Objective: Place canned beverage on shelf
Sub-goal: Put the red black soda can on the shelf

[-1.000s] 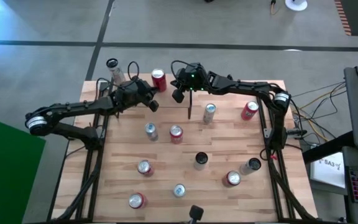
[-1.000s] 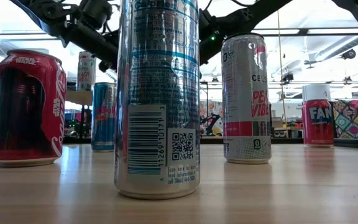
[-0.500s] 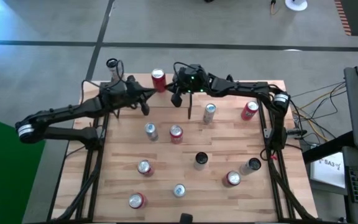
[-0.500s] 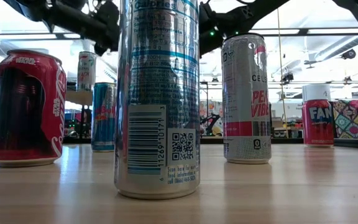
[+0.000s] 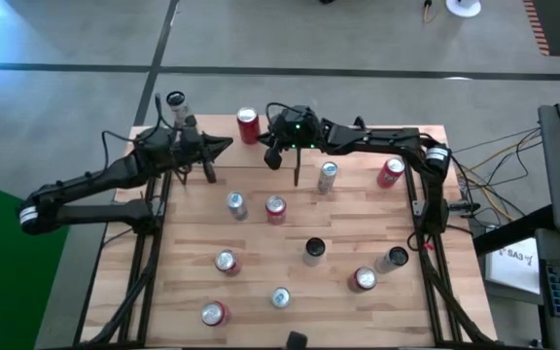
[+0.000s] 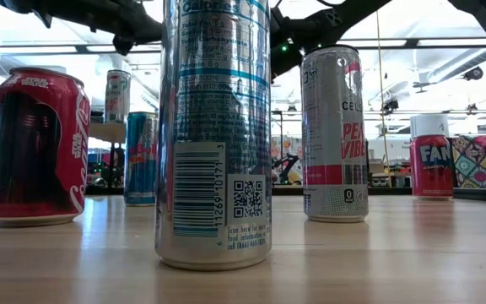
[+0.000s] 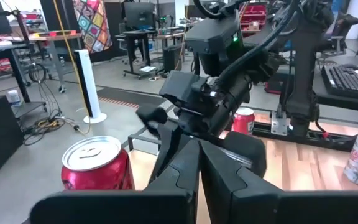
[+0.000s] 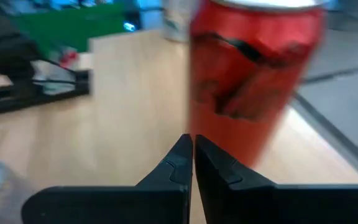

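Note:
A red can (image 5: 248, 124) stands upright on the shelf's light board (image 7: 143, 163) at the table's far side; the right wrist view shows it close up (image 8: 253, 74). My right gripper (image 5: 263, 134) is shut and points at the can from the table's right, its tips (image 8: 193, 142) low at the can's side. My left gripper (image 5: 224, 146), also shut and empty, hovers level to the can's left and nearer side (image 7: 199, 144). In the low view the red can is hidden behind a big silver can (image 6: 213, 127). My right gripper's shut fingertips (image 8: 182, 149) stand right at the lower side of the red can (image 8: 210, 124), coming level from the table's right. I cannot tell whether they touch it. The can stands upright on the board.
Several more cans stand spread over the tabletop (image 5: 192, 233), among them a silver one (image 5: 327, 175) and a red one (image 5: 389, 172) below the right arm. Another silver can (image 5: 176, 101) stands at the far left corner. A thin black upright (image 5: 297, 173) rises beside the right gripper.
My left gripper has drawn back from the red can toward the table's left edge and risen, staying shut. The red can has kept its place, upright on the shelf.

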### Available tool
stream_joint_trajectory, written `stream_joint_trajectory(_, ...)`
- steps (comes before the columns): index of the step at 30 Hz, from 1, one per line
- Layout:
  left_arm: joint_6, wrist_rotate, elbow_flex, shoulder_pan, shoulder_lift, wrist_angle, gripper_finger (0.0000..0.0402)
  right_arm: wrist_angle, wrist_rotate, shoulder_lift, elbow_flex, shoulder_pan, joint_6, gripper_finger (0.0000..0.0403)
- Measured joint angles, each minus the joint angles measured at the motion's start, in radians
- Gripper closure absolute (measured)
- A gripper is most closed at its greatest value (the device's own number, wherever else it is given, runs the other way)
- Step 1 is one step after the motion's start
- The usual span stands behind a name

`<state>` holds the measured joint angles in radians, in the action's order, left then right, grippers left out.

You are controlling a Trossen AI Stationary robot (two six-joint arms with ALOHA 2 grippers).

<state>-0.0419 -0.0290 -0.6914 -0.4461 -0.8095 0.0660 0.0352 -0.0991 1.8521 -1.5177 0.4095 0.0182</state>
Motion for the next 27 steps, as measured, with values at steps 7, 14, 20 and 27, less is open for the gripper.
stream_joint_trajectory(7,-0.001,-0.016,0.0,0.0,0.052,-0.061,0.0402,-0.057,0.22,-0.004,-0.013,0.025,0.078,0.0394)
stream_joint_trajectory(14,-0.022,-0.018,0.0,0.0,0.073,-0.076,0.0402,0.025,0.105,0.032,-0.051,0.108,0.06,0.0394)
stream_joint_trajectory(20,-0.029,-0.018,0.0,0.0,0.086,-0.076,0.0402,0.057,-0.031,0.083,-0.124,0.126,0.022,0.0394)
stream_joint_trajectory(27,-0.036,-0.018,0.0,0.0,0.092,-0.079,0.0402,0.005,-0.062,0.159,-0.233,0.116,0.019,0.0394)
